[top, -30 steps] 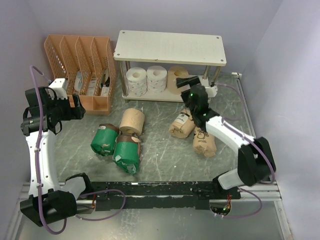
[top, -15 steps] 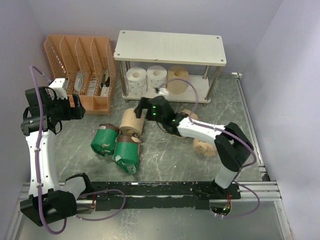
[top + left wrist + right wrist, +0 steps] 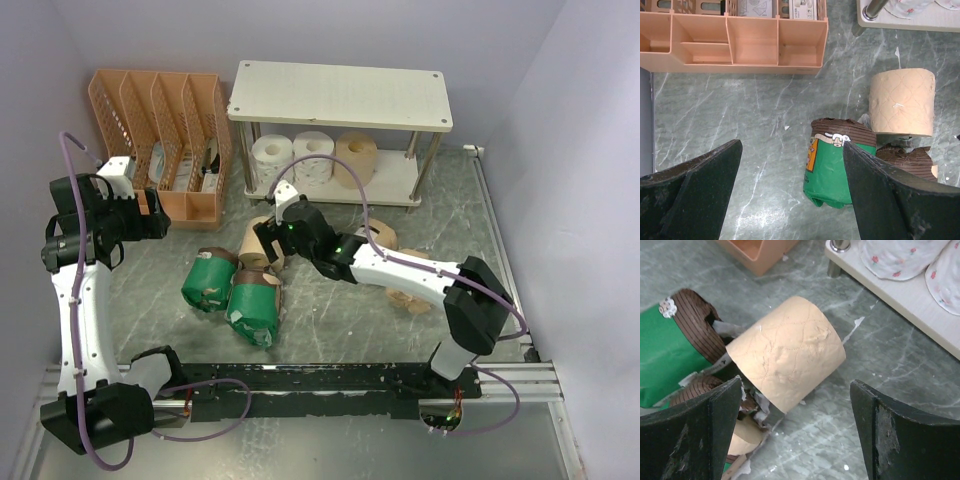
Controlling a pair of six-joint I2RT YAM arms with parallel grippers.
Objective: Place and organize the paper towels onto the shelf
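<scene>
The shelf [image 3: 340, 95] stands at the back; its lower board [image 3: 900, 305] holds two white rolls [image 3: 292, 155] and one tan roll [image 3: 356, 157]. A bare tan roll [image 3: 790, 347] lies on its side on the table, also seen from above [image 3: 256, 243]. My right gripper [image 3: 795, 430] is open just over it, fingers apart on either side and not touching it; it also shows in the top view [image 3: 268, 240]. Two green-wrapped rolls [image 3: 208, 280] [image 3: 252, 312] lie left of it. My left gripper [image 3: 792, 195] is open and empty, high above one green roll [image 3: 832, 170]. Two tan-wrapped rolls [image 3: 382, 238] [image 3: 405, 296] lie partly behind my right arm.
An orange slotted file organizer [image 3: 160, 140] stands left of the shelf, close to my left gripper [image 3: 150, 218]. The shelf's silver leg [image 3: 872, 10] stands near the tan roll [image 3: 900, 102]. Grey walls close in both sides.
My right gripper left a tan roll on the shelf's lower board and swung left and down to the loose tan roll on the table. The left arm has not moved.
</scene>
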